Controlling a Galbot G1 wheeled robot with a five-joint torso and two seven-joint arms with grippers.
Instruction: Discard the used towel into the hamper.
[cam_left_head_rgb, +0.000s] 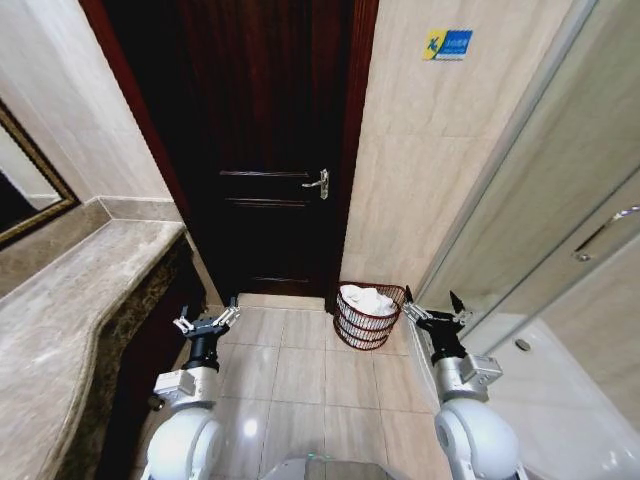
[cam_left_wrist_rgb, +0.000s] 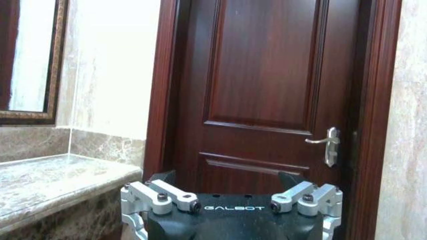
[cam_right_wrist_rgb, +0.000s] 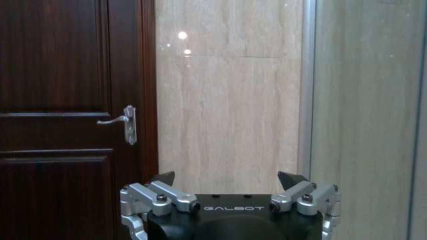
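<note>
Looking down from the head camera, you have the hamper (cam_left_head_rgb: 368, 316) on the tiled floor (cam_left_head_rgb: 300, 375) at about 1 o'clock from the robot's base, set in the corner where the dark wooden door (cam_left_head_rgb: 265, 150) meets the beige tiled wall (cam_left_head_rgb: 440, 170). It is a small round basket of dark reddish-brown open weave, narrower at the base than at the rim, standing upright. A white towel (cam_left_head_rgb: 366, 299) lies bunched inside it, its folds showing just at and below the rim.

Your left gripper (cam_left_head_rgb: 207, 322) hangs at about 11 o'clock, above the floor beside the marble counter (cam_left_head_rgb: 70, 320), fingers spread and holding nothing. In the left wrist view the same claw (cam_left_wrist_rgb: 230, 192) faces the door panel, its two finger assemblies well apart.

Your right gripper (cam_left_head_rgb: 435, 313) sits at about 1 o'clock, just right of the hamper and near the glass partition (cam_left_head_rgb: 560, 230), also spread wide and empty. In the right wrist view that claw (cam_right_wrist_rgb: 230, 192) points at the tiled wall, with the door handle (cam_right_wrist_rgb: 123, 122) off to one side.

Neither gripper touches the hamper or the towel. The door is closed, its lever handle (cam_left_head_rgb: 319, 184) horizontal. A framed mirror (cam_left_head_rgb: 25, 195) hangs over the counter at 10 o'clock.
</note>
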